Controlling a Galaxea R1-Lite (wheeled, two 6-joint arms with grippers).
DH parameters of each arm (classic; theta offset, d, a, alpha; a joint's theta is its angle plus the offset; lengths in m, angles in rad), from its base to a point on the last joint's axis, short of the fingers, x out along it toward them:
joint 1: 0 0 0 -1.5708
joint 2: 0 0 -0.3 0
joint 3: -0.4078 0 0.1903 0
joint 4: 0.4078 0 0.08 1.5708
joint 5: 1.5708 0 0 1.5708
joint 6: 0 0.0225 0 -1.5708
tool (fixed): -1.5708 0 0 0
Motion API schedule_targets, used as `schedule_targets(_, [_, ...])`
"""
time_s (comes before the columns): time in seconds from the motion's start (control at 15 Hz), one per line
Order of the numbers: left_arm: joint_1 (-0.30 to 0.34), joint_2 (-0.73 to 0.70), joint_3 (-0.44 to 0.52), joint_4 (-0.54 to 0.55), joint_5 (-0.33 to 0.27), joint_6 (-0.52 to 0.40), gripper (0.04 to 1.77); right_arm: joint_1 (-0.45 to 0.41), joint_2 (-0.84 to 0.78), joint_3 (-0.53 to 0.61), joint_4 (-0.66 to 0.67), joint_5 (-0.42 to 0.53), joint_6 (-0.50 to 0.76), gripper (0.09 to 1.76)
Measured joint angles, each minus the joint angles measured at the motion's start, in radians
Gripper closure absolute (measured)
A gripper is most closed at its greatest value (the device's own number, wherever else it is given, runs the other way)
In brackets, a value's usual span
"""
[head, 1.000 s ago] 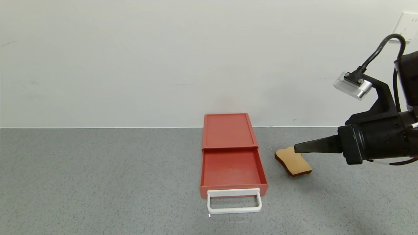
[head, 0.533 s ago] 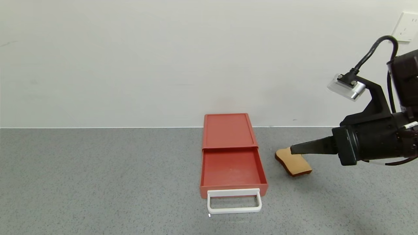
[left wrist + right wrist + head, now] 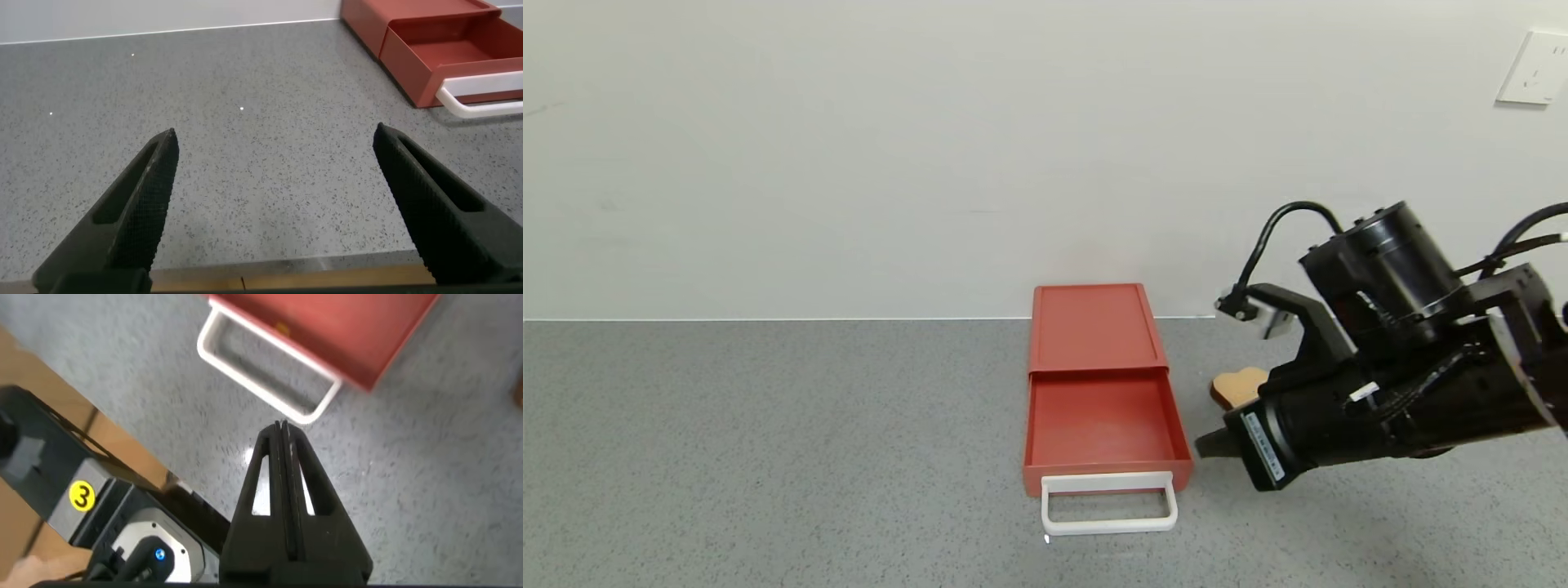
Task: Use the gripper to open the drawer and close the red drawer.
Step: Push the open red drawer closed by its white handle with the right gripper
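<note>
The red drawer [image 3: 1098,384] sits mid-table with its tray slid out toward me and its white loop handle [image 3: 1109,505] at the front. It also shows in the left wrist view [image 3: 441,41] and the right wrist view [image 3: 327,331]. My right gripper [image 3: 1205,445] is shut and empty, well above the table near the tray's front corner, apart from the handle [image 3: 265,376]. In the right wrist view the gripper's [image 3: 282,429] tip is close to the handle's corner. My left gripper [image 3: 274,143] is open and empty, well left of the drawer.
A tan toast-shaped slice [image 3: 1240,385] lies right of the drawer, partly hidden behind my right arm. The grey table [image 3: 768,449] meets a white wall at the back. A wall socket [image 3: 1534,67] is at the upper right. The table's wooden front edge [image 3: 286,279] is near my left gripper.
My right gripper has swung down and left, from above the toast slice to well above the table near the drawer's front right corner, and its wrist has rotated. The drawer has not moved.
</note>
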Motion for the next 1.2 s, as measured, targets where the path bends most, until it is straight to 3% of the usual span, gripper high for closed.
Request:
schedule_targets(0.4, [0.000,0.000,0.001,0.000,0.001,0.000,0.09,0.112,0.173,-0.177,0.202,-0.067,0.168,1.73])
schedule_targets(0.73, [0.000,0.000,0.001,0.000,0.000,0.000,0.09,0.187,0.299,-0.209,0.212,-0.146,0.215,1.73])
schedule_targets(1.2, [0.000,0.000,0.000,0.000,0.000,0.002,0.09,0.223,0.397,-0.212,0.201,-0.214,0.256,1.73])
